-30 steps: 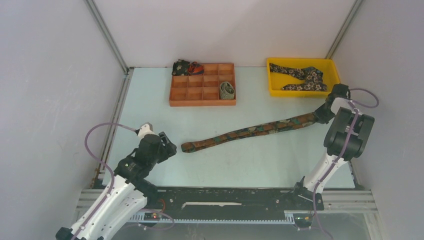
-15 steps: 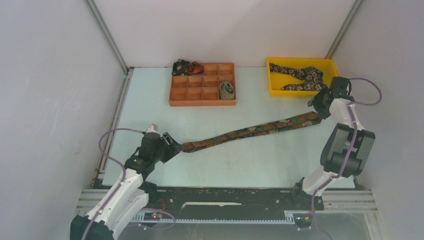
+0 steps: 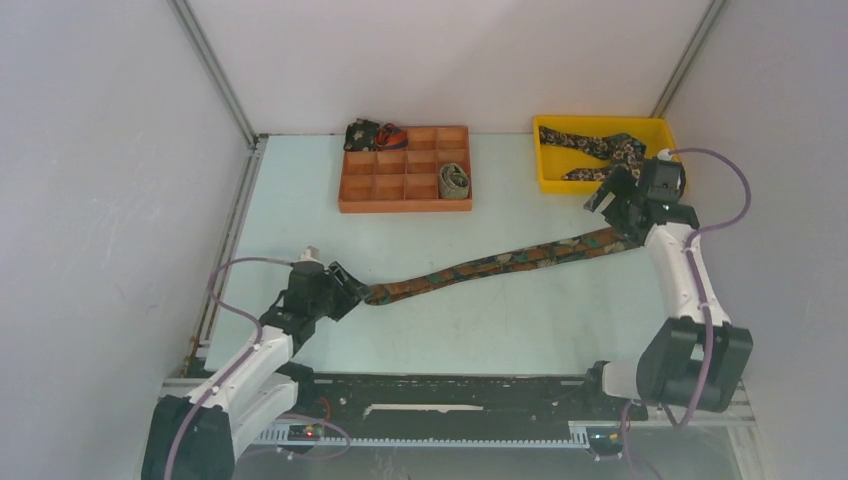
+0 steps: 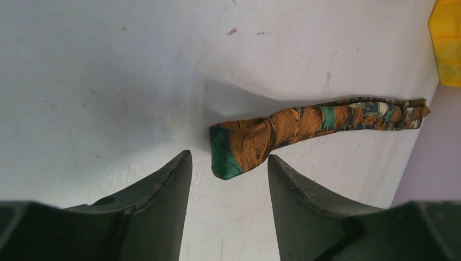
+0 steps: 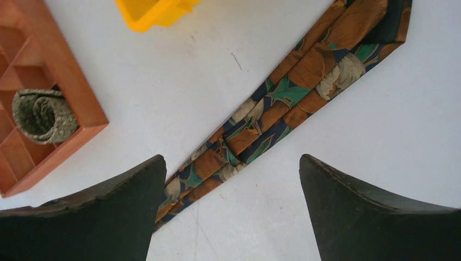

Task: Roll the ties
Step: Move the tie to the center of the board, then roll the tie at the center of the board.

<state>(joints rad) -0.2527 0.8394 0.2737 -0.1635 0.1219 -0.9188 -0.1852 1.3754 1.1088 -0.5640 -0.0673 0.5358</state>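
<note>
The long tie (image 3: 500,262) lies flat on the pale, scuffed bench (image 3: 300,200), running as a narrow band from lower left of centre up toward the right of the overhead frame. Its fabric is woven in rust brown, green and dark blue leaf shapes with cream flecks. In the left wrist view its narrow end (image 4: 304,122) is slightly twisted and finishes in a blunt green tip. In the right wrist view the broader part (image 5: 282,103) crosses the frame diagonally and shows a lengthwise seam.

The left pincer (image 3: 352,292) sits at the narrow end, its dark, tapered fingers (image 4: 174,185) spread, with the green tip lying in the gap and not pinched. The right pincer (image 3: 612,195) hangs over the broad end at the right of the frame, its fingers (image 5: 348,201) spread wide, holding nothing.

At the upper centre sits an orange tray (image 3: 405,206) with square compartments. An olive coiled tie (image 3: 454,180) fills its lower right cell, and a dark bundled tie (image 3: 370,134) rests at its upper left corner. At the upper right, a yellow plastic bin (image 3: 545,180) holds a dark floral tie (image 3: 600,150) lying loosely folded.
</note>
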